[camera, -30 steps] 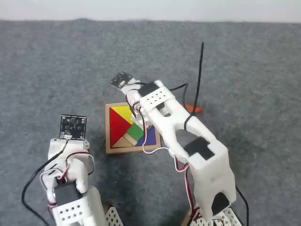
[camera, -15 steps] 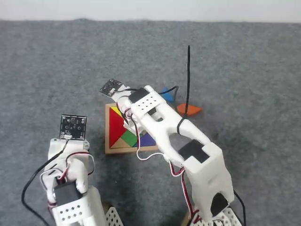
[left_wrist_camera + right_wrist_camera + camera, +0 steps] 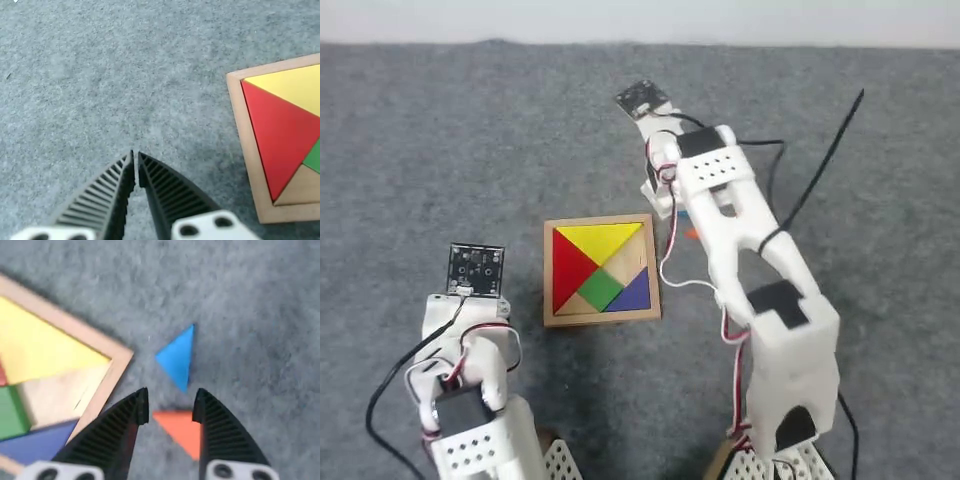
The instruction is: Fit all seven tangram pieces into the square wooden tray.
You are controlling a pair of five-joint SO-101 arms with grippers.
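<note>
The square wooden tray (image 3: pixel 549 272) lies mid-table holding a yellow triangle (image 3: pixel 600 241), a red triangle (image 3: pixel 567 272), a green square (image 3: pixel 603 288) and a purple-blue piece (image 3: pixel 634 294); bare wood shows in two spots. Beside the tray's far right corner (image 3: pixel 116 369), a blue triangle (image 3: pixel 177 358) and an orange parallelogram (image 3: pixel 183 430) lie loose on the carpet. My right gripper (image 3: pixel 171 399) is open above them, its fingers straddling the orange parallelogram's edge. My left gripper (image 3: pixel 135 156) is shut and empty over carpet, left of the tray (image 3: pixel 250 150).
Grey carpet (image 3: pixel 440 130) covers the whole table. The right arm (image 3: pixel 740 230) stretches along the tray's right side, with cables (image 3: pixel 820 170) trailing off it. A sliver of the orange parallelogram (image 3: pixel 691 233) peeks out beside that arm.
The right arm has swung off the tray toward the far right and now hangs over the loose blue and orange pieces. The tray is uncovered. The left arm has not moved.
</note>
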